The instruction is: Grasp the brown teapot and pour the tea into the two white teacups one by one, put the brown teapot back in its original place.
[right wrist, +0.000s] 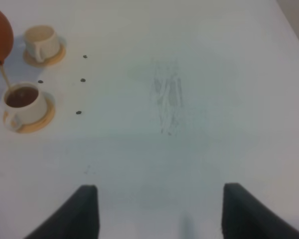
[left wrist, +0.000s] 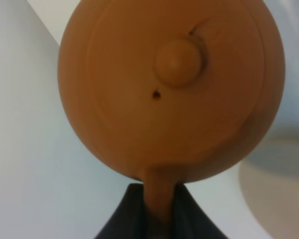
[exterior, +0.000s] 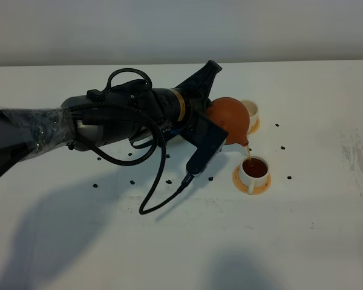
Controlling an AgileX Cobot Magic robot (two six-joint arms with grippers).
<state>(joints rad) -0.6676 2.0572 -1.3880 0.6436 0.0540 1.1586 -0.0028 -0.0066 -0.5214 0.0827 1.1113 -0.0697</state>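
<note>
The brown teapot (exterior: 230,118) is plain reddish-orange clay. The white teacup (exterior: 255,171) nearer the table's front edge holds dark red-brown tea; the farther teacup (exterior: 252,109) is cream inside. Both coasters (exterior: 236,177) are orange-tan. The white table (exterior: 314,241) carries black specks (exterior: 95,185) and grey scuffs (exterior: 354,154).

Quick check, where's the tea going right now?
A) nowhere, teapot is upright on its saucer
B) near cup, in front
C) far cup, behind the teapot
B: the tilted teapot sends a thin stream from its spout into the near cup, which already holds dark tea, while the far cup shows only its pale inside.
</note>
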